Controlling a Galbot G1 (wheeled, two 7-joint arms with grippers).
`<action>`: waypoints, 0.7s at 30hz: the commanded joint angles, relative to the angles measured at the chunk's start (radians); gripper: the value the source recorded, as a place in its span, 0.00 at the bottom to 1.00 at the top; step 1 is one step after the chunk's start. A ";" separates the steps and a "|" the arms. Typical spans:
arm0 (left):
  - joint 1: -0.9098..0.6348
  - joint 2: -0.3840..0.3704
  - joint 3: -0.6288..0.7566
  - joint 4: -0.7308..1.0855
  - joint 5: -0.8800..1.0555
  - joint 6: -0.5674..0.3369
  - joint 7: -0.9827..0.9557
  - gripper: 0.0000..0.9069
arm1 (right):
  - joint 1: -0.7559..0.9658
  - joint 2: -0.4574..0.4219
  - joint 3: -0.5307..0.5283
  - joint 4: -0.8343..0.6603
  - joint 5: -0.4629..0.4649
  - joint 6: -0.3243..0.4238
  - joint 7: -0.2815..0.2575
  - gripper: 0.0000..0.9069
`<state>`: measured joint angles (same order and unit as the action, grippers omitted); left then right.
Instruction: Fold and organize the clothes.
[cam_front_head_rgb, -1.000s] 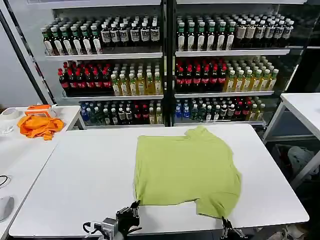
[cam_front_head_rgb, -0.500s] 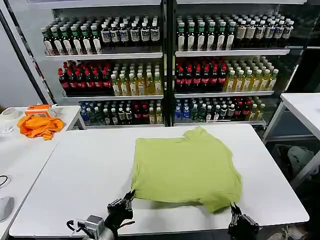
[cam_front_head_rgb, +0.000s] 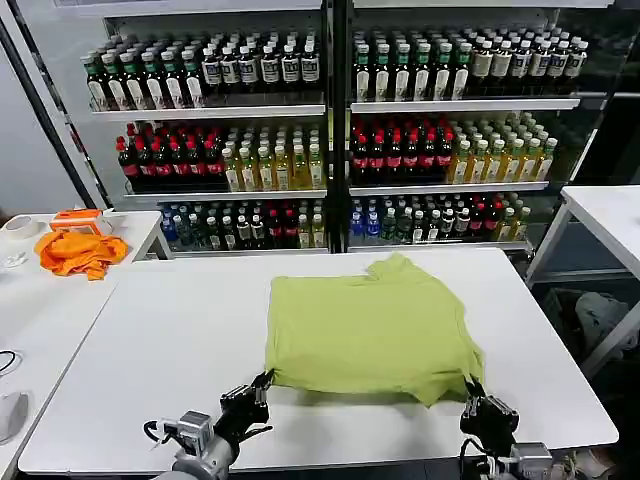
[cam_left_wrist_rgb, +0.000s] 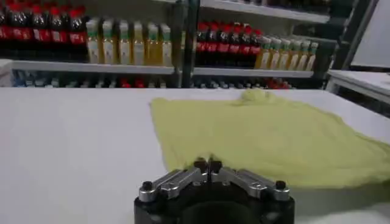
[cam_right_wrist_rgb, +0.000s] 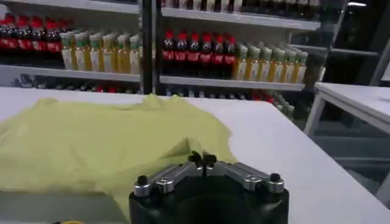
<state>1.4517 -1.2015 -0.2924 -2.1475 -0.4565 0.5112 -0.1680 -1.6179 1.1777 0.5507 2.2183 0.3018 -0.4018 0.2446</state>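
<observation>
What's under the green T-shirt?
The T-shirt lies on the white table. The left gripper and right gripper pinch its near corners, lifting that edge. Anything beneath its middle is covered.

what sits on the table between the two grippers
The near hem of the yellow-green T-shirt spans the stretch from the left gripper to the right gripper in the head view.

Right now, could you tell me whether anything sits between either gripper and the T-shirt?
Nothing visible does. The left gripper is at the T-shirt's near left corner and the right gripper at its near right corner, both shut at the hem. The table around the shirt carries nothing else.
</observation>
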 joint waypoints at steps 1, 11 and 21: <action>-0.116 -0.005 0.013 0.122 -0.073 0.010 -0.009 0.02 | 0.082 -0.011 0.006 -0.067 0.012 -0.003 0.001 0.00; -0.184 -0.022 0.043 0.181 -0.073 0.010 -0.015 0.02 | 0.153 -0.012 -0.036 -0.123 0.001 -0.008 -0.002 0.00; -0.220 -0.035 0.053 0.214 -0.071 0.009 -0.009 0.02 | 0.190 -0.012 -0.071 -0.156 -0.046 -0.019 -0.018 0.00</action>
<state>1.2805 -1.2329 -0.2452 -1.9785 -0.5190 0.5197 -0.1786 -1.4533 1.1691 0.4884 2.0824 0.2675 -0.4174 0.2278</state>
